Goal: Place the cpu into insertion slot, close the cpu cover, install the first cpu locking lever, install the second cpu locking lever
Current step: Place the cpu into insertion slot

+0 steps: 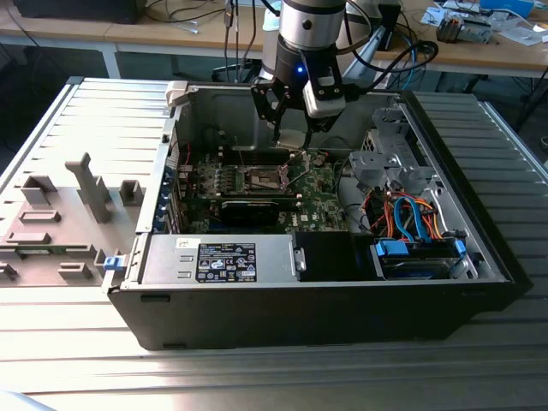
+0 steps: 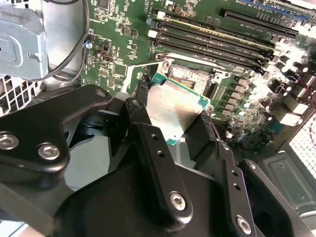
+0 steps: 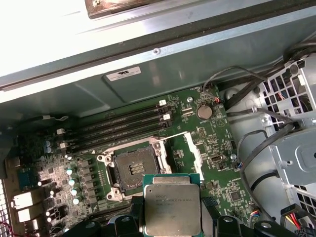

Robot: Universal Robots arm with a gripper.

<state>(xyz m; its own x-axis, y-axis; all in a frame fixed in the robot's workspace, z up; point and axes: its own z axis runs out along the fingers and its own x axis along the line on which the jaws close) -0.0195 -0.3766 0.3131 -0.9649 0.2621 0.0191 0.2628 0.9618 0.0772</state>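
My gripper [image 1: 294, 135] hangs inside the open computer case and is shut on the cpu [image 2: 174, 104], a flat square chip with a dull silver top and green rim, held by its two opposite edges. The cpu [image 3: 173, 206] hovers just beside and above the insertion slot [image 3: 133, 168], a dark square socket in a silvery frame on the green board. The slot [image 2: 190, 74] is bare, and it also shows in the exterior view [image 1: 264, 178]. The cpu cover [image 3: 191, 150], a thin pale metal frame, stands swung open at the slot's side.
Long black memory slots [image 3: 123, 126] run beside the socket. A metal drive cage with cables [image 1: 385, 163] stands at the exterior view's right, and a black-labelled box [image 1: 227, 261] lies along the case's near wall. A grey plastic shroud [image 1: 60, 214] lies outside the case.
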